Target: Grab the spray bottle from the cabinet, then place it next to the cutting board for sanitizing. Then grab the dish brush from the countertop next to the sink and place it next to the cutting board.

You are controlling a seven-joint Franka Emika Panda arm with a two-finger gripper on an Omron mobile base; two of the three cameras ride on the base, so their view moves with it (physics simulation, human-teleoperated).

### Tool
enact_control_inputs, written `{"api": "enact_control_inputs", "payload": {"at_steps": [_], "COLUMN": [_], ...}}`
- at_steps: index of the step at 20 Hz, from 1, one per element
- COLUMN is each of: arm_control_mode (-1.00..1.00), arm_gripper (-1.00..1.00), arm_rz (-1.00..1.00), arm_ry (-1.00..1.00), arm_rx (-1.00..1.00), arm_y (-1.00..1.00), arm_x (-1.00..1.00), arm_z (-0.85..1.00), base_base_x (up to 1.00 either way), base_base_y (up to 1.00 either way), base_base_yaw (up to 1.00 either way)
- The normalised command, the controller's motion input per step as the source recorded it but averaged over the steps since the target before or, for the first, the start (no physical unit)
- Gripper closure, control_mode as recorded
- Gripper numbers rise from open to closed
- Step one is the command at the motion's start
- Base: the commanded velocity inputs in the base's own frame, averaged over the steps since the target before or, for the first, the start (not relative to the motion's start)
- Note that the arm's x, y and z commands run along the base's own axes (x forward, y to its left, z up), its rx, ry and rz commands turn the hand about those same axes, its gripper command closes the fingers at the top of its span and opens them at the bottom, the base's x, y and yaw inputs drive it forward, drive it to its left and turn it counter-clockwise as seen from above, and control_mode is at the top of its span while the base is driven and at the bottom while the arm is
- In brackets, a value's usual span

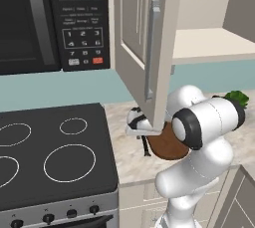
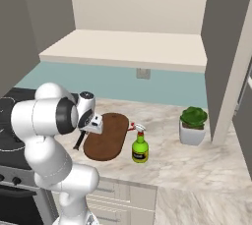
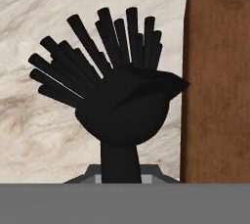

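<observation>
One item placed: spray bottle (image 2: 140,149) stands beside cutting board (image 2: 107,136). Gripper (image 2: 84,131) closed on dish brush (image 3: 117,91), low over countertop (image 2: 197,162) beside the board; release remains.

Glossy white arm (image 2: 47,135) of rounded, bulbous segments (dark grey rings at the joints), smooth and unmarked

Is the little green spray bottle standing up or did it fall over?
Standing up. The spray bottle sits upright on the countertop beside the cutting board, red nozzle on top.
</observation>
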Motion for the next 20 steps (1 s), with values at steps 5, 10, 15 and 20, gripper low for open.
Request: {"api": "enact_control_inputs", "payload": {"at_steps": [5,10,15,20], "arm_control_mode": [-1.0,-1.0,-1.0,-1.0], "arm_gripper": [1.0,-1.0,-1.0,-1.0], "arm_rz": [0.0,0.0,0.0,0.0], "arm_ry": [0.0,0.0,-0.01,-0.14], "arm_rx": [0.0,0.0,0.0,0.0], "arm_y": [0.08,0.09,0.0,0.0], "arm_x": [0.0,0.06,-0.01,-0.27], "arm_z": [-0.3,-0.34,-0.08,0.13], "base_base_x": [0.0,0.0,0.0,0.0], "base_base_y": [0.0,0.0,0.0,0.0], "base_base_yaw": [0.0,0.0,0.0,0.0]}}
